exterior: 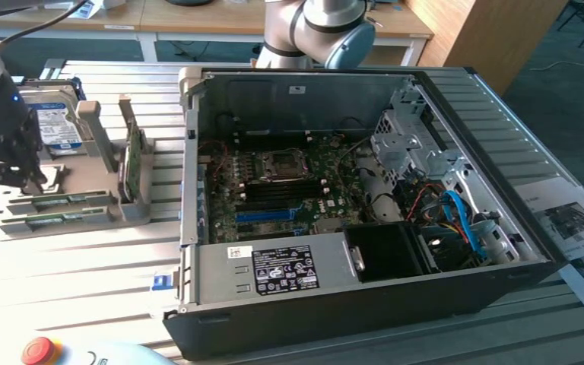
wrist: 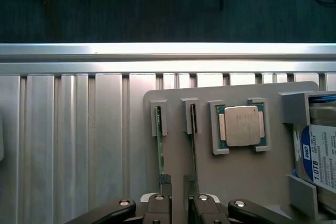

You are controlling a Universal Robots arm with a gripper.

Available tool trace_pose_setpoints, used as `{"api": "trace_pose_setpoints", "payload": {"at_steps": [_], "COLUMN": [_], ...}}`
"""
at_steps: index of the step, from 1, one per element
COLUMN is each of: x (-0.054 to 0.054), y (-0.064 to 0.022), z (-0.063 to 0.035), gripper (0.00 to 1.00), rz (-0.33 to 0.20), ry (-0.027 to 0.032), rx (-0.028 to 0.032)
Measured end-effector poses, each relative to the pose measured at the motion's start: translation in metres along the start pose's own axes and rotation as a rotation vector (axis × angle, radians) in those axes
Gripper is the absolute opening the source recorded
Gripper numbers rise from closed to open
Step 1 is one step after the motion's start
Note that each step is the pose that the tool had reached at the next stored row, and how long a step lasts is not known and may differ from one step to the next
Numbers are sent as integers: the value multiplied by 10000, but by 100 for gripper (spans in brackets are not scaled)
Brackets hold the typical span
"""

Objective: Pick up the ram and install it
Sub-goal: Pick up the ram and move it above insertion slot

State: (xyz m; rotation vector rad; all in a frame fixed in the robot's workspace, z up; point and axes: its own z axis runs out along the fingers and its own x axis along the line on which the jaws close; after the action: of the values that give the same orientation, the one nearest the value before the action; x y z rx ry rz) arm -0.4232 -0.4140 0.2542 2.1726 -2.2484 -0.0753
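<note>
Two slim green ram sticks [wrist: 159, 153] [wrist: 194, 145] stand on edge in slots of a grey holder [wrist: 173, 129]. In the exterior view they show as the ram sticks [exterior: 64, 201] [exterior: 58, 220] at the far left of the table. My gripper [wrist: 177, 182] hovers over their near ends, open, with nothing held. One fingertip [wrist: 164, 180] lies over one stick and the other over the second stick. In the exterior view the gripper [exterior: 13, 179] hangs just above the holder [exterior: 89, 213]. The open computer case [exterior: 201, 258] holds the motherboard [exterior: 271, 194].
A processor chip [wrist: 241, 126] and a hard drive [wrist: 320, 158] rest in the same holder. A taller green card [exterior: 134, 163] stands upright in the holder, at the end nearest the case. A red stop button [exterior: 39, 350] sits at the front edge, and papers [exterior: 576, 220] lie beside the case.
</note>
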Motion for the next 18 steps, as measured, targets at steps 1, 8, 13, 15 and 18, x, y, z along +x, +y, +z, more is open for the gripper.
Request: {"api": "trace_pose_setpoints", "payload": {"at_steps": [1,8,13,15,18], "x": [10,75,101,102,103], "y": [0,-2,-3,-3,-4], "z": [0,0,-1,0,34], "gripper": [24,24,24,24,24], "rz": [0,0,2,1,0], "ry": [0,0,0,-1,0], "rx": [-1,0,-1,0,7]}}
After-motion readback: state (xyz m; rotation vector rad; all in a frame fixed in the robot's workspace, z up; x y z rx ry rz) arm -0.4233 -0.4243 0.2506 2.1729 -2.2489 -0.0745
